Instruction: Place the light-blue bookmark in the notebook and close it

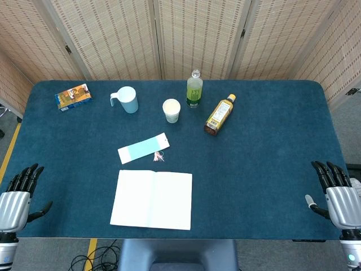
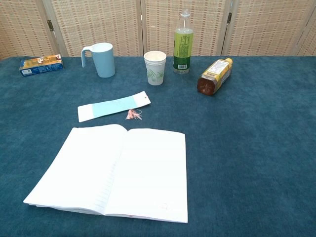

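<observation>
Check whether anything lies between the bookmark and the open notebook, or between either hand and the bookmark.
Nothing visible does. The bookmark lies just beyond the notebook with only bare table between. The mug, cup and bottles are farther back. The left hand and right hand hover at the near table corners.

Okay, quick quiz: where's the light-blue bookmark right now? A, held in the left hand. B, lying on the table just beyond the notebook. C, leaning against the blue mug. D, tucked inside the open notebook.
B: the light-blue bookmark lies flat on the table, apart from the open notebook.
</observation>
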{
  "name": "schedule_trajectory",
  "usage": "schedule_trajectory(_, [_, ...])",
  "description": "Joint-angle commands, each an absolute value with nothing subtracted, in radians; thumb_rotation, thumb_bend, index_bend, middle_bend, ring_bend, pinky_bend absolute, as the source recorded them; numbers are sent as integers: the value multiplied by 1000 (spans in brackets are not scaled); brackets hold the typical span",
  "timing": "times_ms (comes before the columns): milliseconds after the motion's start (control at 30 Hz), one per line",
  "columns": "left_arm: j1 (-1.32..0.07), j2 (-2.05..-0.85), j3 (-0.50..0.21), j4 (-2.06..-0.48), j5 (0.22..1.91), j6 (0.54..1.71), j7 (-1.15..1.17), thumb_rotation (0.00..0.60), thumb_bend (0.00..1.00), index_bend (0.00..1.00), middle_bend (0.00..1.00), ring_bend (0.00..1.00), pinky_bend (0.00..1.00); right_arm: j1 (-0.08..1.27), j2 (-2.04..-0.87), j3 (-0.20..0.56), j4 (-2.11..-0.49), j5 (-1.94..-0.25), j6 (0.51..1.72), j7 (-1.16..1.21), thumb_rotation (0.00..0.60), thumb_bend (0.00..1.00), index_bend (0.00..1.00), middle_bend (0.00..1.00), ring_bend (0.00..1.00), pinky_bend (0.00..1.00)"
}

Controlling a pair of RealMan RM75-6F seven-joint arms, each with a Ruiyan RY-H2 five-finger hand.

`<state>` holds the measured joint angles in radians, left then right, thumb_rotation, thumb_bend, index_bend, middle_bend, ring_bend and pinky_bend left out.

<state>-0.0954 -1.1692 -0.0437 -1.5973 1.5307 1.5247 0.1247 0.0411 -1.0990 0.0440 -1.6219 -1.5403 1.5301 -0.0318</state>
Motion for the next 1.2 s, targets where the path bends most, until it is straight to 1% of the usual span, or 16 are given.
schedule_trajectory(33, [-95, -1169, -41, -1598, 1528, 1520, 128, 600, 258, 57, 67, 92, 173, 37, -1100, 44, -1621, -1534, 1531, -27, 600, 243, 0, 99, 48, 109])
schedule_trajectory(533, [-120, -1145, -38, -1637, 1544, 1483, 107, 600, 257, 62, 67, 92, 170, 21, -1102, 38, -1606, -1543, 1548, -1, 600, 243, 0, 99, 48, 109])
schedule_trajectory(833, [-201, -1112, -90, -1682, 1579, 1442, 92, 600, 258, 133, 68, 93, 170, 32, -1096, 48, -1605, -1557, 1549, 7, 600, 243, 0, 99, 48, 109])
schedule_trajectory(1000, [-291, -1100, -128, -1716, 1593, 1358, 92, 600, 258, 184, 68, 94, 170, 37, -1090, 50, -1607, -1564, 1548, 10, 600, 243, 0, 99, 48, 109])
schedule_trajectory(1100, [-357, -1103, -152, -1734, 1576, 1276, 107, 600, 260, 219, 71, 95, 170, 38, -1089, 51, -1609, -1566, 1550, 12, 600, 243, 0, 99, 48, 109])
schedule_trajectory(1200, [-421, -1119, -182, -1746, 1522, 1189, 113, 600, 296, 235, 75, 95, 170, 37, -1088, 50, -1611, -1571, 1554, 10, 600, 245, 0, 99, 48, 109])
